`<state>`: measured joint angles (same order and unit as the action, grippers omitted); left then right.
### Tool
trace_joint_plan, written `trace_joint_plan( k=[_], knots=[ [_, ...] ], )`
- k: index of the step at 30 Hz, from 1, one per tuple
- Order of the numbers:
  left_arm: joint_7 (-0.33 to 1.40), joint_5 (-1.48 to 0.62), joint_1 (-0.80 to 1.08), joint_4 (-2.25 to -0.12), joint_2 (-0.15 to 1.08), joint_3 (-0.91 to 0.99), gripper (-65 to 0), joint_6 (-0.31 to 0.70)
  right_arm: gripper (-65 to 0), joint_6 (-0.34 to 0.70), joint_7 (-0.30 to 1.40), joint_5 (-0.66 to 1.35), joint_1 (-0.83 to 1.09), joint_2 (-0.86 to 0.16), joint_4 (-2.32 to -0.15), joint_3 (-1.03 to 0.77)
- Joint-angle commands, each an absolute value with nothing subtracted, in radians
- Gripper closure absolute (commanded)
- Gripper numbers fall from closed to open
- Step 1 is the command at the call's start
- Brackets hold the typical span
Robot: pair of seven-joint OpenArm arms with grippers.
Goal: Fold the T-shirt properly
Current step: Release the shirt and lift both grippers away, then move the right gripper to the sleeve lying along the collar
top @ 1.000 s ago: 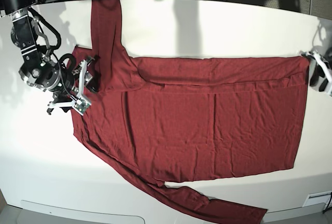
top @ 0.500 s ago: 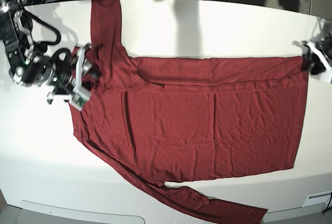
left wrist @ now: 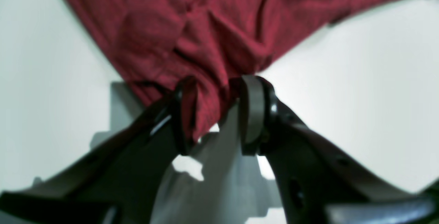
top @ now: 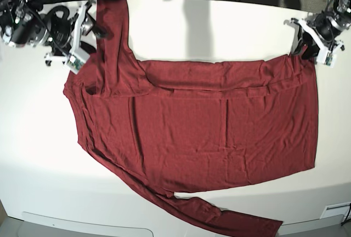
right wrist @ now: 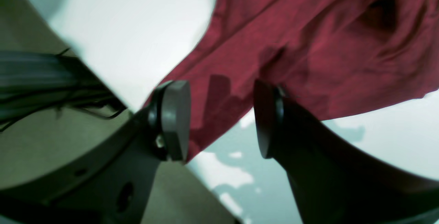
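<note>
At the far left of the white table (top: 33,138), the right gripper (top: 82,28) stands with its jaws spread; in its wrist view the cloth lies behind the gap and the pads do not press it. The dark red T-shirt (top: 203,127) lies flat across the middle of the table, one sleeve going far, the other one near. At the far right, the left gripper (top: 310,42) is pinching the shirt's corner (left wrist: 205,114), which is bunched between its pads.

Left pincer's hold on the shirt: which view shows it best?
Left wrist view: the left pincer has bunched T-shirt fabric pinched between its pads. Base view shows it small at the shirt's corner; right wrist view doesn't show it.
</note>
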<state>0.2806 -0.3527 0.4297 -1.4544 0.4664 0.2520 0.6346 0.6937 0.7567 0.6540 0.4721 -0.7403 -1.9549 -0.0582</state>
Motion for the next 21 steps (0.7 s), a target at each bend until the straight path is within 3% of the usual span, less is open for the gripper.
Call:
trace_joint_plan(
  k=[1, 10, 21],
  knots=[
    [0.26, -0.345, 0.441, -1.487, 0.478, 0.287, -20.7, 0.636, -29.7, 0.698, 0.741, 0.659, 0.487, -0.755, -1.969, -0.066],
    [0.215, -0.262, 0.496, -1.509, 0.466, 0.504, -20.7, 0.633, -29.7, 0.698, 0.746, 0.619, 0.603, -0.693, -1.968, -0.065],
    [0.208, -0.329, 0.535, -1.509, 0.459, 0.543, -20.7, 0.638, -29.7, 0.698, 0.683, 0.523, 0.693, -0.662, -1.968, -0.065]
  ],
)
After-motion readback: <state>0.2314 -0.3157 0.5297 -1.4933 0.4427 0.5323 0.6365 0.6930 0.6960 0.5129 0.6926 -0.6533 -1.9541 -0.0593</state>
